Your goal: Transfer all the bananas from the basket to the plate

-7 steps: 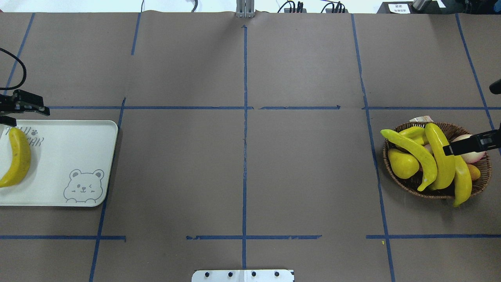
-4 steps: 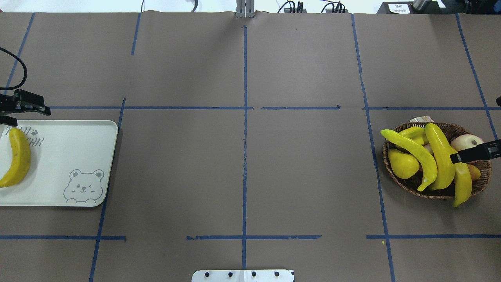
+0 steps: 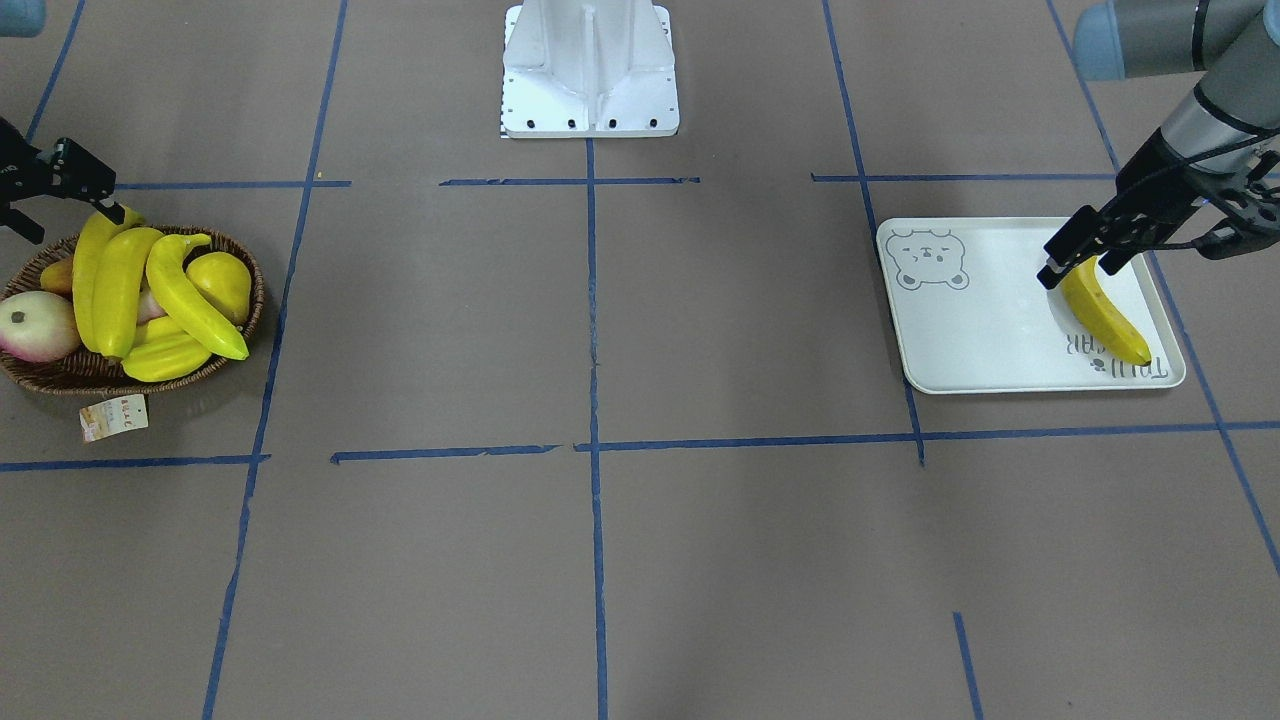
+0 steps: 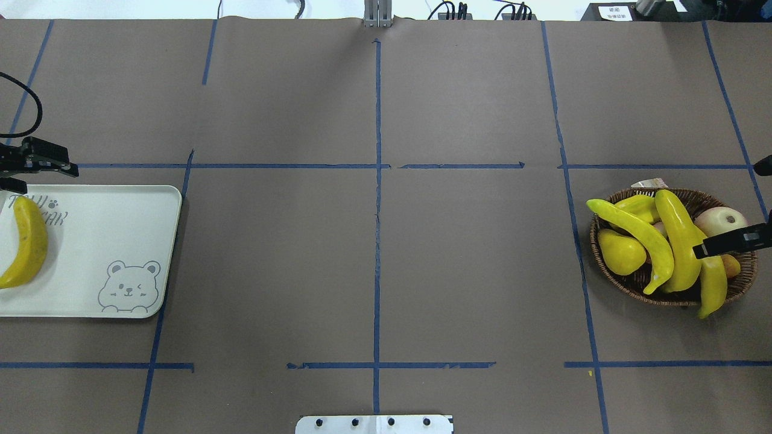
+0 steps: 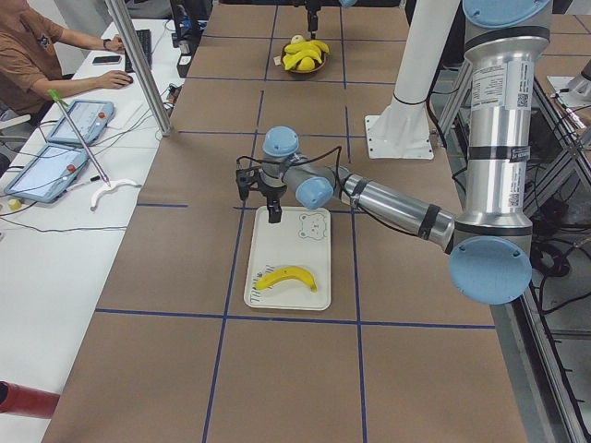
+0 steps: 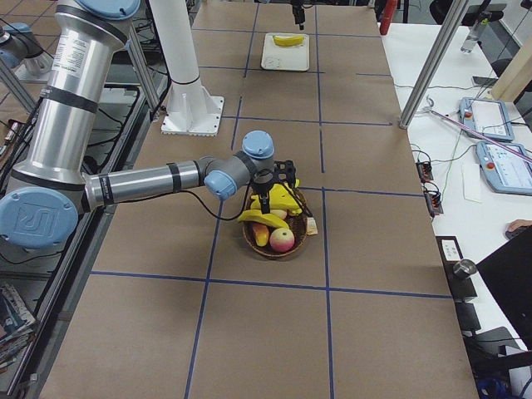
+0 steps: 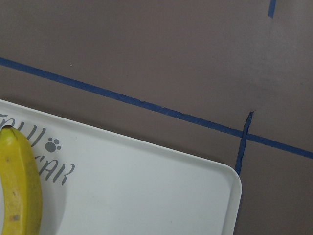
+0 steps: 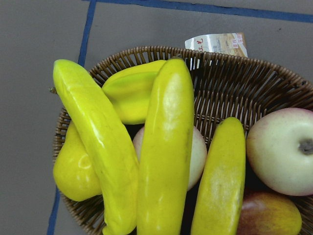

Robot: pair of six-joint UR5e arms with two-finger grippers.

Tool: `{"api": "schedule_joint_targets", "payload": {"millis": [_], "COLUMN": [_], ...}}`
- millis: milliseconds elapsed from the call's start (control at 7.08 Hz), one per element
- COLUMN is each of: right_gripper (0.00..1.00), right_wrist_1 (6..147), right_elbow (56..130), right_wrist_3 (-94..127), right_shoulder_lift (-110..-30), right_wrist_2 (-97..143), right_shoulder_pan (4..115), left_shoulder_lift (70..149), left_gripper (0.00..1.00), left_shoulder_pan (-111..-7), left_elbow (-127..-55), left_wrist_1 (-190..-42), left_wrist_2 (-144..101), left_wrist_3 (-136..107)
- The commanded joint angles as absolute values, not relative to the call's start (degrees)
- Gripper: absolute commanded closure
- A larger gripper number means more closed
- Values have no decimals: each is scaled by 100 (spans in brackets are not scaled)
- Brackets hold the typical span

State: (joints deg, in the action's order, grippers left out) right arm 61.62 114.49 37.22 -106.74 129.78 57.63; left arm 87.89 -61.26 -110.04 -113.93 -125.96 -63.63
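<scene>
One banana [image 4: 27, 241] lies flat on the plate [image 4: 108, 223], beside the grey lettering, at the table's end on the robot's left. The other three bananas [image 8: 164, 156] lie in the basket [image 8: 225, 78] at the opposite end, crossing over a starfruit [image 8: 129, 93], a pear [image 8: 73, 171] and an apple [image 8: 281, 149]. In the last second no fruit has moved. Only the right gripper [image 3: 75, 225] has changed place: in the overhead view it has slid a little toward the robot's side and outward, from above the middle banana to above the upper end of the outermost one. I judge that the arm has started its next pick and has not yet grasped a banana, so one banana of four is transferred and three remain. The right arm reaches out low over the table, with the wrist bent so that the fingers point down above the basket; the fingers are wide apart and hold nothing. The left gripper [image 3: 1072, 275] has almost not moved. It hangs above the plate's far edge, over the tip of the placed banana, with its fingers apart and empty and the forearm stretched out from the base. The next grasp probably needs care, because the bananas are glossy and rest one against another.
</scene>
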Motion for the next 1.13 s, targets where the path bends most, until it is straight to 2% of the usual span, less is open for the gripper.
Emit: {"api": "schedule_joint_targets", "payload": {"millis": [0,283,565,989], "right_gripper": [11,15,29,29], "right_wrist_1": [6170,6170,6187,6170], "right_elbow": [11295,11224,11171,10978], "right_wrist_3": [3727,3718,3657,3656], "right_shoulder_lift": [-10460,-10424,-10415,-10275], "right_wrist_2": [12973,12955,12955,12964], "right_shoulder_pan": [5573,5546,5546,5537], "left_shoulder_lift": [8789,8789,8798,8798], "left_gripper": [0,0,0,0], "left_shoulder_pan": [-6117,-6117,-6117,-6117], "left_elbow": [-10987,-10960,-10960,-10925], "left_wrist_1": [-11399,-11399,-11408,-11408], "left_wrist_2": [-12595,-12595,-12595,-12595], "left_wrist_3": [-6363,-6354,-6354,-6354]}}
